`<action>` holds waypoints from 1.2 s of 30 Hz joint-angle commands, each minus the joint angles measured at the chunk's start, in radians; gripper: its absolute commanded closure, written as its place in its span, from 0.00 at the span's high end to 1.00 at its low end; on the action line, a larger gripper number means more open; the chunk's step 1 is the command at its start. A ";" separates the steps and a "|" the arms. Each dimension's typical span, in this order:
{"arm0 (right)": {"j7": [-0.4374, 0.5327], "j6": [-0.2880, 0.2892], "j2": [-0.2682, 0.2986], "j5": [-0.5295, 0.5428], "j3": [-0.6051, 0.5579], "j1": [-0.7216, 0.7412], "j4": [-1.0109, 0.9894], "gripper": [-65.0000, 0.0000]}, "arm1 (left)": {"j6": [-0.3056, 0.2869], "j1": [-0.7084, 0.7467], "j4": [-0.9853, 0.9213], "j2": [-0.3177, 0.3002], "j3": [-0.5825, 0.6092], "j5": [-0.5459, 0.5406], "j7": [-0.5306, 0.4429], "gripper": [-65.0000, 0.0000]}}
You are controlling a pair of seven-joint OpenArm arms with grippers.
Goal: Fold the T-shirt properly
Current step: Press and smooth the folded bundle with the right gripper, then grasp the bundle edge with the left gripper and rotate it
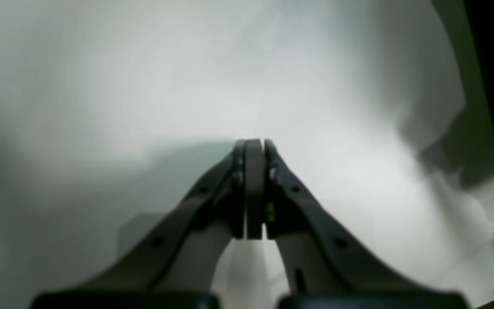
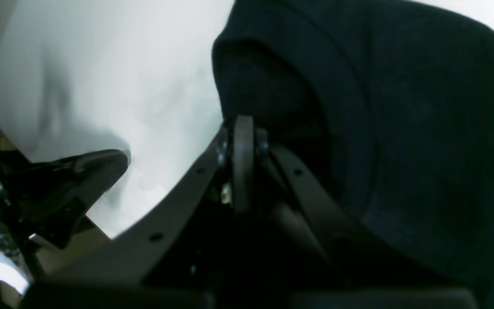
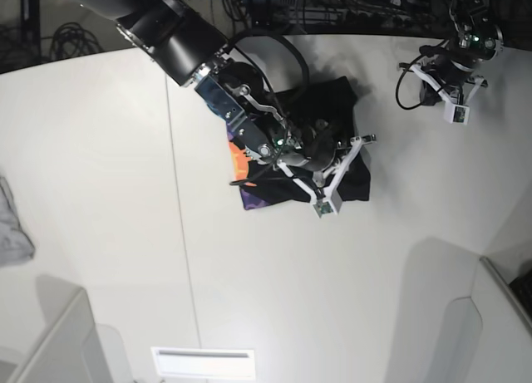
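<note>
Above bare white tabletop (image 1: pixel 101 86), the left pincer (image 1: pixel 254 143) is pressed together on nothing. Right wrist view: the right pincer (image 2: pixel 243 122) meets at a dark fold of the T-shirt (image 2: pixel 401 128); whether it pinches cloth I cannot tell. Base view: shirt bunched near the tabletop's far edge, likely mid-fold. No writing legible.

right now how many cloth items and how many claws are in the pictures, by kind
black T-shirt: 1
small grey cloth at the table's edge: 1
claws: 2, the right claw shut at the T-shirt's fold, the left claw shut over bare table
total: 4
</note>
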 commanded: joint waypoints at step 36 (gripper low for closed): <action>0.146 0.008 0.440 0.010 0.317 -0.437 0.542 0.00 | 0.001 -0.271 -0.160 0.045 0.092 -0.518 0.194 0.95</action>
